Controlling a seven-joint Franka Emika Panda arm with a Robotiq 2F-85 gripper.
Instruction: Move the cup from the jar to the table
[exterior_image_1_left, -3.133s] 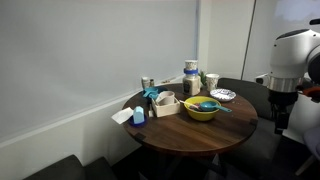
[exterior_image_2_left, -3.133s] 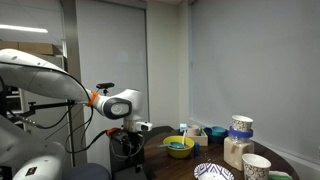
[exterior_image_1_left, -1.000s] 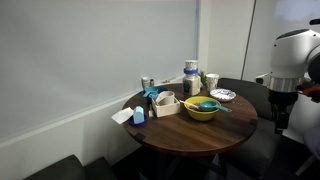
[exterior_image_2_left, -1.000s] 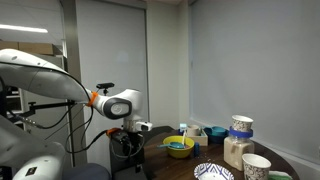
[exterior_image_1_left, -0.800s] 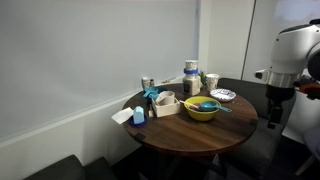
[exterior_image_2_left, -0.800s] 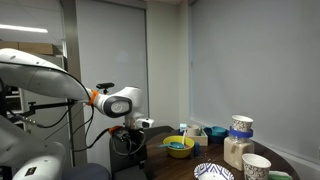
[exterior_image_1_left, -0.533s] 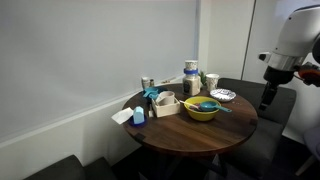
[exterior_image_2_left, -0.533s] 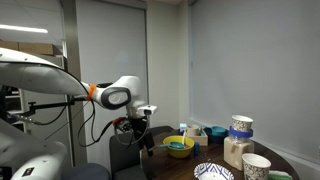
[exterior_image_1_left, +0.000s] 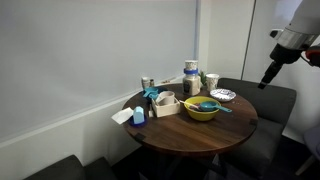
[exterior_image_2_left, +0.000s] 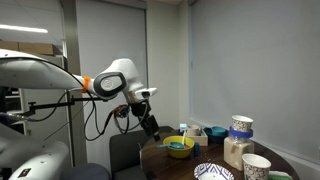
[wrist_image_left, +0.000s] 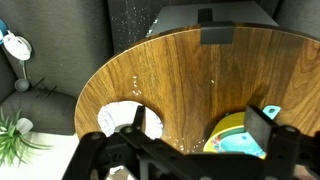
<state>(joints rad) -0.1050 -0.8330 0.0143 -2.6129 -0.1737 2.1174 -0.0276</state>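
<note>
Ok so the gripper (exterior_image_1_left: 264, 80) hangs in the air off the edge of the round dark brown wooden table (exterior_image_1_left: 215, 128). It's tilted down at a slant and there's nothing in it. In the wrist view the gripper (wrist_image_left: 198, 130) has its jaws spread wide apart. Between them I'm looking down on the bare wood of the table (wrist_image_left: 190, 70).

In an exterior view the gripper (exterior_image_2_left: 151, 127) sits higher than the tableware, out past the table's rim. Behind it the white robot arm (exterior_image_2_left: 110, 82) bends back out of the picture.

The small whitish cup (exterior_image_1_left: 190, 66) is sitting on top of the tall pale jar with a blue band (exterior_image_1_left: 190, 84), upright, like a cap. The pair stands toward the wall side of the table. From the other camera angle the cup (exterior_image_2_left: 240, 126) and jar (exterior_image_2_left: 238, 152) are close to the lens and well apart from the gripper.

The other things on the table:
- A round yellow bowl (exterior_image_1_left: 201, 109) with something blue in it sits near the middle. It also shows in the wrist view (wrist_image_left: 235, 135), just beside one finger.
- A blue-patterned plate (exterior_image_1_left: 223, 95) lies just beside the bowl, toward the gripper's side.
- A white mug (exterior_image_2_left: 256, 166) stands near the jar.
- A white square box (exterior_image_1_left: 165, 103) sits on the other side of the bowl.

The wrist view also catches a white round dish (wrist_image_left: 112, 118) at the table's edge, partly hidden behind a finger. I can't tell whether that's the patterned plate.
</note>
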